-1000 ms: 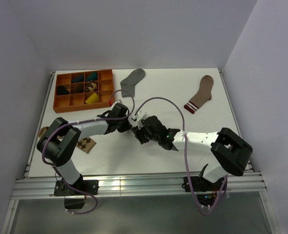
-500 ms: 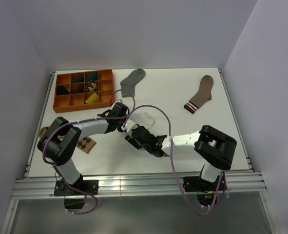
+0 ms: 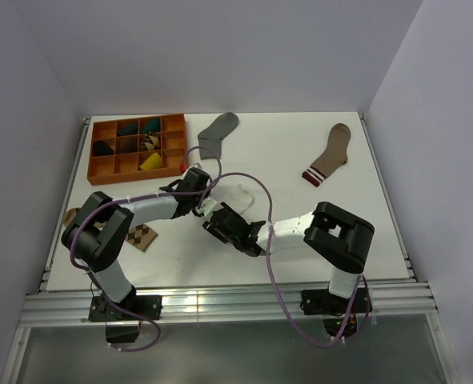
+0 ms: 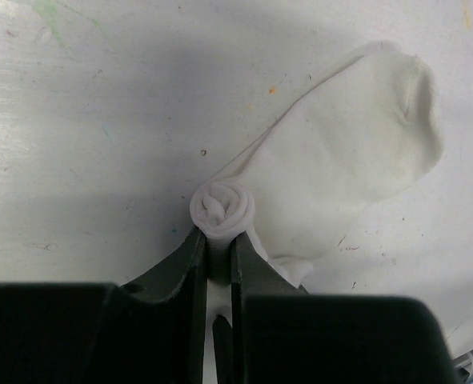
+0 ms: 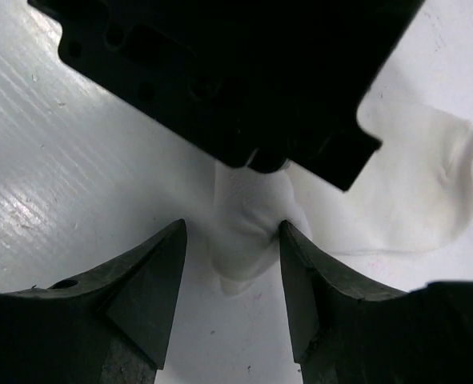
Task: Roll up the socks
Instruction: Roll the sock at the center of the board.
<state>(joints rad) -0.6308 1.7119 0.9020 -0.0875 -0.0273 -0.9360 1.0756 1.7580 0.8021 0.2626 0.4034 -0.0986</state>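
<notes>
A white sock (image 4: 340,152) lies flat on the table, one end wound into a small tight roll (image 4: 221,210). My left gripper (image 4: 218,244) is shut on that roll from below. In the right wrist view my right gripper (image 5: 232,240) stands open, its fingers either side of the sock's bunched end (image 5: 252,224), the right finger touching the fabric, with the left gripper's black body (image 5: 220,72) just beyond. From above, both grippers meet at the sock's left end (image 3: 242,194). A grey sock (image 3: 218,130) lies flat at the back.
An orange compartment tray (image 3: 100,170) with rolled items stands at the back left. A brown sock with a striped cuff (image 3: 329,156) lies at the back right. A diamond-patterned sock (image 3: 144,237) lies under the left arm near the table's front left.
My right gripper has moved down and turned, and its jaws have opened wider around the sock's rolled end. The left gripper has stayed shut in place.
</notes>
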